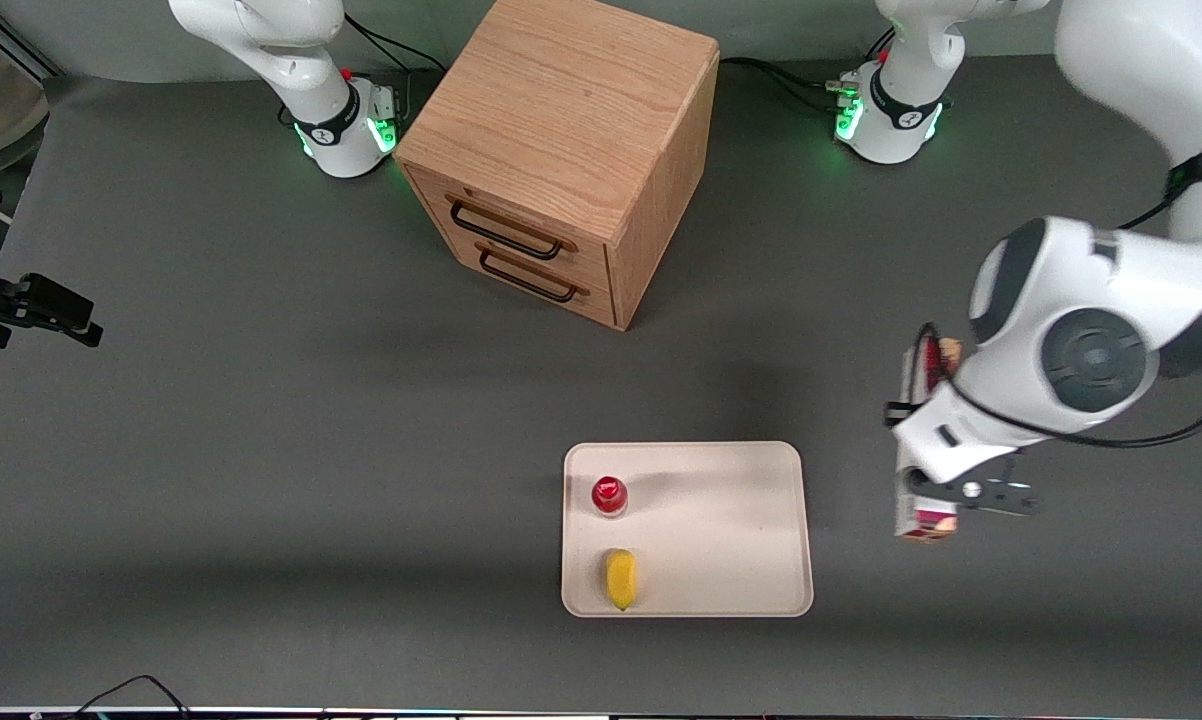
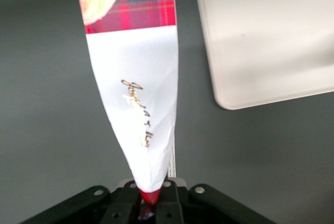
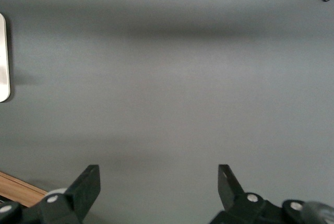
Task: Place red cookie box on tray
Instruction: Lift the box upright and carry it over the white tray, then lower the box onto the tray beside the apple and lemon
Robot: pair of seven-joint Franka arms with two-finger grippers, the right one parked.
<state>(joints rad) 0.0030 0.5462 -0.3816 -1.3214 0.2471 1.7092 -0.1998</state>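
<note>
Tray (image 1: 721,500) first: the flat cream rectangular one with rounded corners and a low rim sits on the dark grey table (image 1: 261,450), nearer the front camera than the oak two-drawer cabinet (image 1: 561,150) with its black handles. On the tray stand a small red-capped bottle (image 1: 609,495) and, nearer the camera than that bottle, a yellow lemon-shaped object (image 1: 621,578); both keep to the tray's edge toward the parked arm's end of the table.

The long, narrow dark-red tartan cookie box (image 1: 923,520) is not on the tray. It hangs above the table beside the tray, toward the working arm's end, apart from the tray's rim and mostly covered by the white arm. Only its two ends peek out in the front view, one end nearer the cabinet and one nearer the camera.

The left arm's black two-finger tool (image 2: 147,203) is clamped on the box near its middle. In the wrist view the box (image 2: 135,93) stretches away from the tool, showing a white patch with gold script, red plaid at its outer end and a bit of a cookie picture at one corner. A rounded corner of the tray (image 2: 229,96) lies just beside the box in that view, lower down on the table, with grey table showing between them.
</note>
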